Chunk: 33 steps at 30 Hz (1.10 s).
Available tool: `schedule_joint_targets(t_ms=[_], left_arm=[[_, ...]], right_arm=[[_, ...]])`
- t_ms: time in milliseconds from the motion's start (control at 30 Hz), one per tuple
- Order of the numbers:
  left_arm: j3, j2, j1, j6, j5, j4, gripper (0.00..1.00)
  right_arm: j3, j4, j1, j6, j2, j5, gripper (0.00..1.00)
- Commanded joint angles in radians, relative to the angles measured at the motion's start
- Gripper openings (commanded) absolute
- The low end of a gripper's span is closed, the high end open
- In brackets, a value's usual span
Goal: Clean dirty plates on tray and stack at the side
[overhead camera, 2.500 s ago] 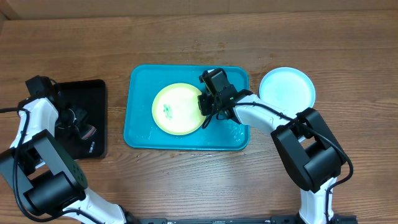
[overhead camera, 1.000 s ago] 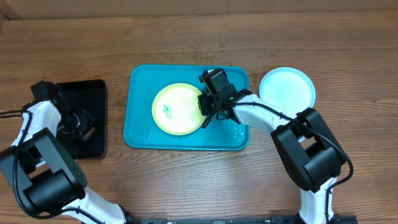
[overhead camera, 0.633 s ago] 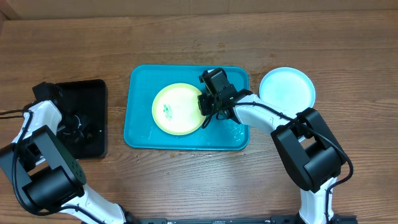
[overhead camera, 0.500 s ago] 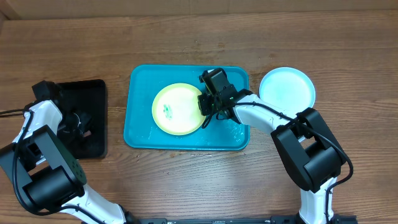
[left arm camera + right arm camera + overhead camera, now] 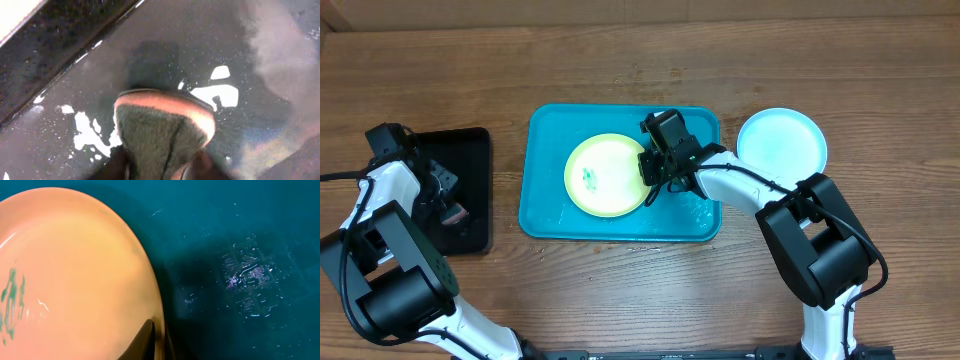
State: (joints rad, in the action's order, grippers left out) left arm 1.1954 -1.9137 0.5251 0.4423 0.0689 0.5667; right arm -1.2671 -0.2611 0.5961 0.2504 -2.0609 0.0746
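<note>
A wooden desk (image 5: 620, 60) seen from above, with a turquoise tray (image 5: 545, 215) at its middle and a yellow-green plate (image 5: 605, 175) lying on the tray's centre-left. The plate carries a teal smear (image 5: 588, 178) left of its middle. The right tool (image 5: 650, 170) is pressed together on the plate's right rim. In the right wrist view only the tips of both fingers show at the bottom edge, and the plate is cut off at the left and the bottom. Wet tray floor lies bare to the plate's right. A pale blue plate (image 5: 781, 140) sits on the desk just beside the tray's right rim; whether another plate lies under it cannot be told. At the far left, the left tool (image 5: 448, 200) hangs over a smaller black tray (image 5: 470, 160), pinching a sponge (image 5: 162, 130) with an orange edge and a grey-green face. Its fingers are dark, blurred and cropped at the bottom. The black tray is wet and glinting, and its right side is smeared out of focus.
</note>
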Motion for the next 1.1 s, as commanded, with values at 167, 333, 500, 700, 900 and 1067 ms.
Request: schedule_joint_targets(t_ms=[167,333,500,700,900,1067], left_arm=[[-0.002,-0.013,0.006,-0.085,0.034,-0.056,1.00],[-0.002,-0.013,0.006,-0.085,0.039,-0.084,1.00],[-0.002,-0.013,0.006,-0.099,0.039,-0.097,0.82],[-0.002,-0.013,0.006,-0.099,0.039,-0.096,0.04],[-0.002,-0.013,0.006,-0.099,0.038,-0.080,0.60],[-0.002,-0.013,0.006,-0.098,0.003,-0.032,1.00]], right_arm=[[0.008,-0.013,0.005,-0.003,-0.037,0.010,0.08],[0.008,-0.013,0.005,-0.003,-0.037,0.010,0.08],[0.008,-0.013,0.005,-0.003,-0.037,0.009,0.08],[0.008,-0.013,0.005,-0.003,-0.037,0.009,0.08],[0.008,-0.013,0.005,-0.003,-0.037,0.009,0.07],[0.008,-0.013,0.005,-0.003,-0.037,0.010,0.07]])
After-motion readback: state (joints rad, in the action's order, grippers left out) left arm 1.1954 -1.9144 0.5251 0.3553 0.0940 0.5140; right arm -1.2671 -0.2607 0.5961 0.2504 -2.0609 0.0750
